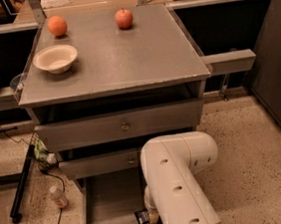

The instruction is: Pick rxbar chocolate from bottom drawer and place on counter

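Gripper: the gripper (152, 214) is low inside the bottom drawer (107, 197), tucked under the white arm (180, 180), which hides most of it.
Gripper state: cannot tell whether it is released or clenched, as the arm covers it.
Rxbar chocolate: the rxbar chocolate (141, 217) lies on the drawer floor just to the left of the gripper. It is a small dark wrapper with pale print, and whether the gripper touches it cannot be told.
Bottom drawer: pulled out, with its pale floor spreading left of the gripper and beyond it.
Middle drawer: the middle drawer (98, 164) sits above and beyond the gripper, its front slightly out, with a small round knob.
Top drawer: the top drawer (122, 126) is higher again, also with a round knob.
Worktop: the worktop (124, 55) is well above and beyond the gripper, flat and grey.
On the worktop: a pale bowl (55, 58) up and to the left of the gripper, an orange (57, 25) beyond the bowl, and a red apple (124, 18) far back, almost straight beyond the gripper.
Floor: a small bottle (58, 196) stands left of the gripper, outside the drawer.
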### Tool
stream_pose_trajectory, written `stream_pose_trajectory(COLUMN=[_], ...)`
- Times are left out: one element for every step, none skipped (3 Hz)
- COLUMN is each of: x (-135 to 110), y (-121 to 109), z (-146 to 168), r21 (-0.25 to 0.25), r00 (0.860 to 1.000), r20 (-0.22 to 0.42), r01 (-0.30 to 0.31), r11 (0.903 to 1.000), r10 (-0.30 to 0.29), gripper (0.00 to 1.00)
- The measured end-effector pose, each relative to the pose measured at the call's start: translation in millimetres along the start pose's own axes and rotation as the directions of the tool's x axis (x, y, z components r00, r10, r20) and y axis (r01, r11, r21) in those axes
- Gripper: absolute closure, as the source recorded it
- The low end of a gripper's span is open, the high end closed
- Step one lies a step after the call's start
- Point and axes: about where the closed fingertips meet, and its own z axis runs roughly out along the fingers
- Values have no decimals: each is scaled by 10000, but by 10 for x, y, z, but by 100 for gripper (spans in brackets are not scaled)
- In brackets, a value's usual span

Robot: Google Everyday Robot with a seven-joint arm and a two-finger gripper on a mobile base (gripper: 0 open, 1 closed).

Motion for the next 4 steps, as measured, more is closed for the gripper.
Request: stream_pose_trajectory(x=[0,0,-21,-19], y=[0,0,3,26], z=[0,0,-112,-100], r21=[-1,-1,-9,-54], r00=[10000,10000,10000,10000], r20=[0,0,5,86], r01=[0,0,-9,-50], r11=[10000,10000,10000,10000], r10=[0,0,9,50], gripper=[66,89,100,100])
